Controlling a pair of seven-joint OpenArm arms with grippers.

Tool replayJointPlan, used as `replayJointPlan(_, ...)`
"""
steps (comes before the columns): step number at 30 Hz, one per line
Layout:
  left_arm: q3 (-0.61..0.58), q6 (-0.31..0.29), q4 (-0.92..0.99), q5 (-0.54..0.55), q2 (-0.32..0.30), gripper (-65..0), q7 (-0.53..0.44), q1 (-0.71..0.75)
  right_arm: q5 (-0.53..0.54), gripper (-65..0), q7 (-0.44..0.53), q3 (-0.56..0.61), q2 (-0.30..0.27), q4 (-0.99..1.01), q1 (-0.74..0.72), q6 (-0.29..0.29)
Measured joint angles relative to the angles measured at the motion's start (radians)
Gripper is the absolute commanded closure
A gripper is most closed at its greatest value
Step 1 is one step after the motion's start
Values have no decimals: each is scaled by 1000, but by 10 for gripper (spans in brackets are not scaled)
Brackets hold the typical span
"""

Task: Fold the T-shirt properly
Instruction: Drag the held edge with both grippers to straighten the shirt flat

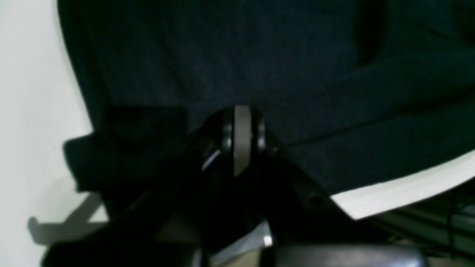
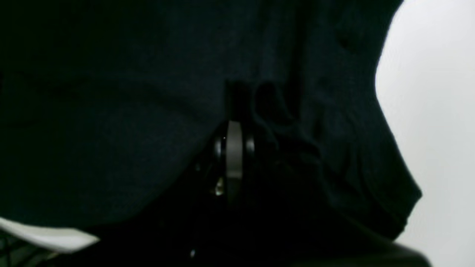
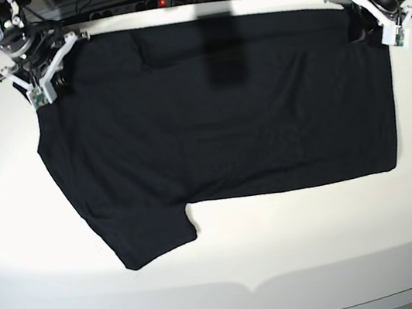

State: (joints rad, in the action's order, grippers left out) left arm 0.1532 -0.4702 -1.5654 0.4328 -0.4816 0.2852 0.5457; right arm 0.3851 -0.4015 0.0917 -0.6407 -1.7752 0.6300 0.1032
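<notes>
Black cloth fills left wrist view: left gripper [image 1: 242, 139] clamped on T-shirt [image 1: 259, 74] edge. Right wrist: right gripper [image 2: 233, 155] pinching fabric too. Base: two arms at far corners, one shirt flat on white table [image 3: 280, 229].

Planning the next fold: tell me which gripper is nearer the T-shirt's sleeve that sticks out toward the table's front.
Right. The right gripper pinches the T-shirt's far corner on the sleeve side; the left gripper pinches the opposite far corner.

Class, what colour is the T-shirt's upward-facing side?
Plain black T-shirt, no print visible; clearest in the base view.
</notes>
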Motion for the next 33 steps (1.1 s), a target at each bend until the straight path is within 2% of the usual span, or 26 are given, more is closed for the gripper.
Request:
replayJointPlan(2,10,7,-33,-15,-1,0,7,0,-16,0,-23,-13,16,-26,5,-1)
replayJointPlan(7,50,2,-169,-5,0,0,38,-3,-13,0,-34,-79,15,-105,7,7)
replayJointPlan(13,129,0,-254,-6,-1,0,23,-3,176,0,-47,-208,15,-152,-49,13)
replayJointPlan(18,149,0,-232,-5,0,0,32,-66,311,0,-80,-230,-5,-109,-169,92)
replayJointPlan(22,151,-1,-152,42,0,0,75,-178,359,0,-128,-200,-26,-25,-252,97)
replayJointPlan(29,150,-10,114,47,3,0,80,-406,420,0,-137,-133,-121,148,-428,94)
replayJointPlan(33,154,-115,327,41,4,0,93,-566,435,0,-157,-43,-146,225,-543,95)
